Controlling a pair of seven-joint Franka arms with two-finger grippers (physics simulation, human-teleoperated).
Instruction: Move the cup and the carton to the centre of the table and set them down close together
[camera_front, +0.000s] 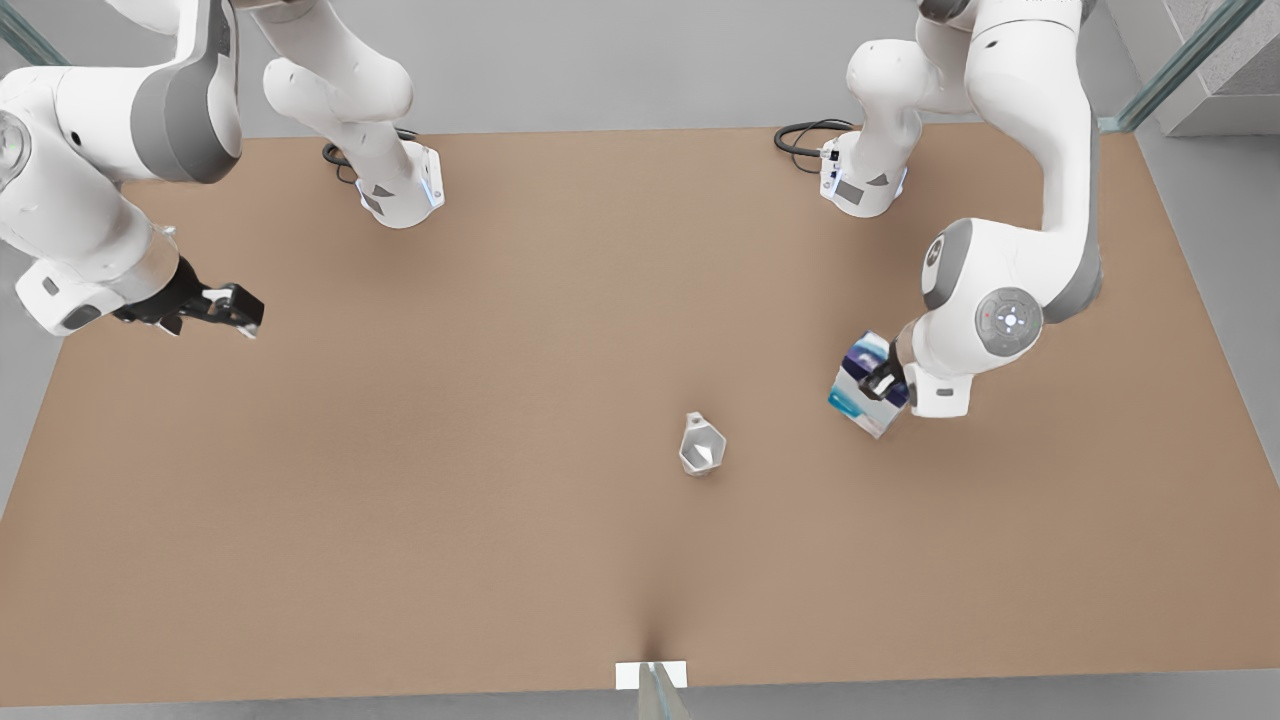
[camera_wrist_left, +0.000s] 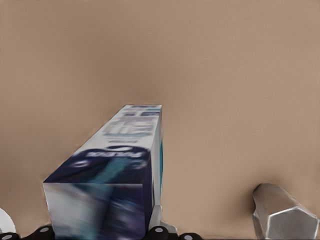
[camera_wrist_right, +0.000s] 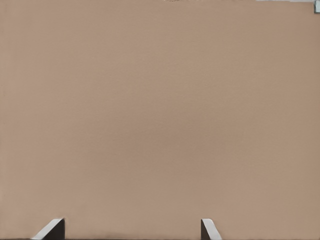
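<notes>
The blue-and-white carton (camera_front: 860, 388) hangs tilted at the front view's right, with my left gripper (camera_front: 886, 384) shut on it. In the left wrist view the carton (camera_wrist_left: 112, 175) runs away from the camera toward the table (camera_wrist_left: 240, 75). The pale faceted cup (camera_front: 702, 446) stands on the table (camera_front: 450, 450) near the middle, a short way to the carton's left; the same cup (camera_wrist_left: 286, 214) appears beside the carton in the left wrist view. My right gripper (camera_front: 226, 310) waits open at the front view's far left, its fingertips (camera_wrist_right: 51, 230) wide apart over bare table (camera_wrist_right: 160, 100).
Both arm bases (camera_front: 400, 195) (camera_front: 862, 185) stand along the back edge with black cables beside them. A small white tag (camera_front: 650, 675) sits at the middle of the front edge. Grey floor surrounds the table.
</notes>
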